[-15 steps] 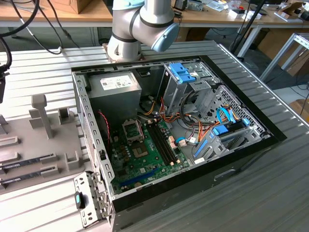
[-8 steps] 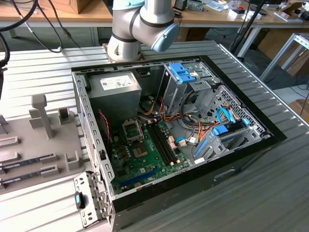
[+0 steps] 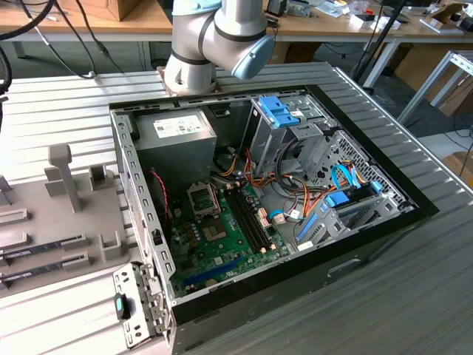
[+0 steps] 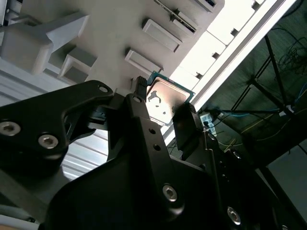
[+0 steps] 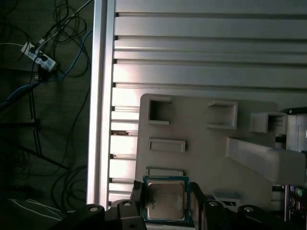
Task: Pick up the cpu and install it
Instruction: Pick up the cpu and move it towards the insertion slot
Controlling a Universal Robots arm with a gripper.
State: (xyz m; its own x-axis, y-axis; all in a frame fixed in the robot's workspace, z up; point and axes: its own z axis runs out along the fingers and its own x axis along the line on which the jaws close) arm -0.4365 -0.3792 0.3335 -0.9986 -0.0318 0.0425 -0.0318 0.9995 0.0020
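In the first wrist view, the small flat square cpu with a silvery-grey metal top and thin greenish rim is seen clamped between the two black fingers of the black gripper. One finger is pressed against each of two opposite edges. The jaws are closed down to the width of the chip, and nothing else is held. In the second wrist view the cpu is caught between the fingers of the gripper, and its metal top is brightly lit. The chip is lifted clear of the surface beneath. Behind it lies the pale grey moulded plastic tray with raised block-shaped holders, set on the ribbed aluminium table. The chip is near the tray's edge, just beside a small rectangular holder

In the exterior view the tray is found at the left of the frame, with long narrow dark memory sticks laid in its slots. The open black computer case is placed at the centre and holds the green motherboard. The black square socket frame sits just below the grey power-supply box. The grey robot arm is seen at the top centre
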